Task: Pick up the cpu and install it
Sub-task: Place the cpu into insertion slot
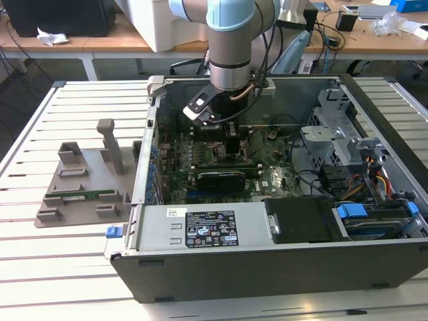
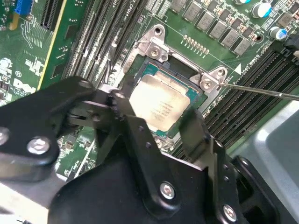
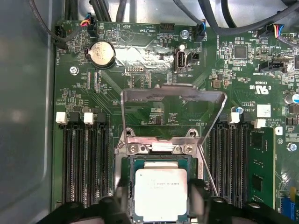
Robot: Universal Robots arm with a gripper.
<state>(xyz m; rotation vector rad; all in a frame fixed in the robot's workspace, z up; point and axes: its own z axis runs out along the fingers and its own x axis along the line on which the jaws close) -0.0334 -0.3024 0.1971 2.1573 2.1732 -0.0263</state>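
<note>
1. End effector (image 2: 154, 116), black, sat low over the motherboard (image 3: 84, 102) and straddled the cpu (image 3: 160, 193). Could not tell if it was clamped on the chip or loose.
2. Cpu lay flat in the socket (image 3: 159, 158), silvery top up, level with the frame in both wrist views.
3. Metal load plate (image 3: 173, 100) stood hinged open just beyond the socket. Thin retention lever (image 2: 261, 91) ran off to one side of it.
4. Black memory slots (image 3: 81, 163) flanked the socket on both sides, with white latches at their far ends.
5. Coin cell battery (image 3: 102, 53) sat farther along the motherboard, near black cables at the board's edge.
6. Exterior view: arm (image 1: 231, 40) reached down into an open computer case (image 1: 267, 267) lying on a slatted table (image 1: 67, 267).
7. Grey holder tray (image 1: 80, 167) sat on the table just beside the case, on the exterior view's left, with a green memory stick (image 1: 83, 196) in it.
8. Wooden desks (image 1: 100, 43) with clutter stood behind.
</note>
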